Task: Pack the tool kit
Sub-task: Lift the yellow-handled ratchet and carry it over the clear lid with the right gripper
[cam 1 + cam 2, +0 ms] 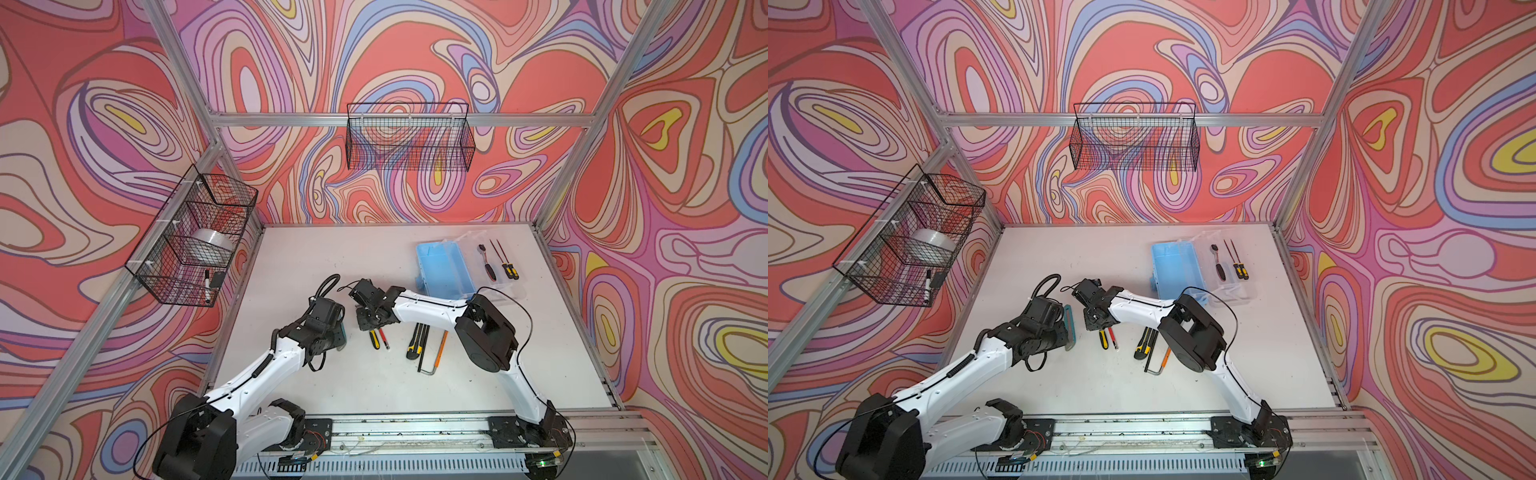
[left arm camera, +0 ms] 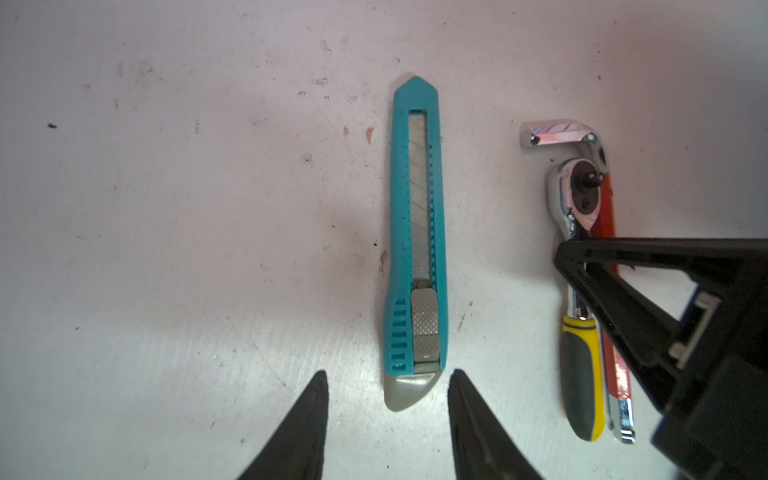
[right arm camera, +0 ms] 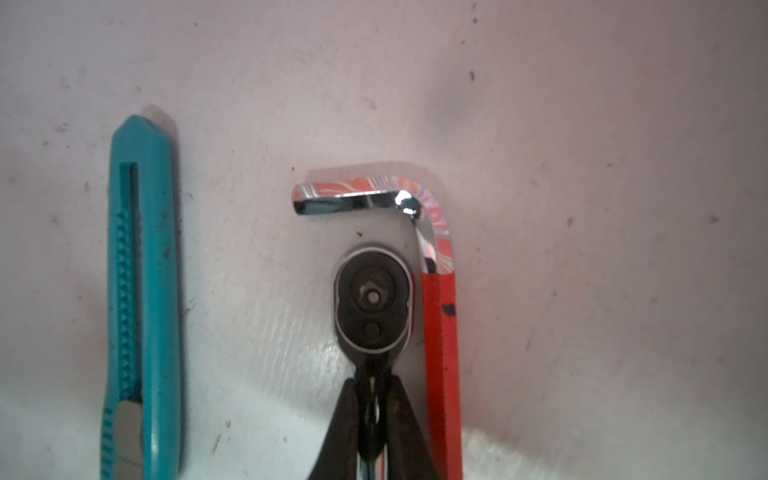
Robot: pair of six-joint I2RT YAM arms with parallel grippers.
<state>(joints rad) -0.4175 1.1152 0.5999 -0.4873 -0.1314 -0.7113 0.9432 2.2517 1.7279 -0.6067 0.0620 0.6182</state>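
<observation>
Most tools (image 1: 415, 340) lie outside the light-blue plastic case (image 1: 446, 266). My right fingers (image 3: 340, 424) grip a chrome ratchet (image 3: 372, 303), left fingers (image 2: 299, 424) open.

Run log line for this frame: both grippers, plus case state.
right gripper: shut on ratchet neck, beside red hex key | left gripper: open over teal cutter, not gripping | blue case: open
</observation>
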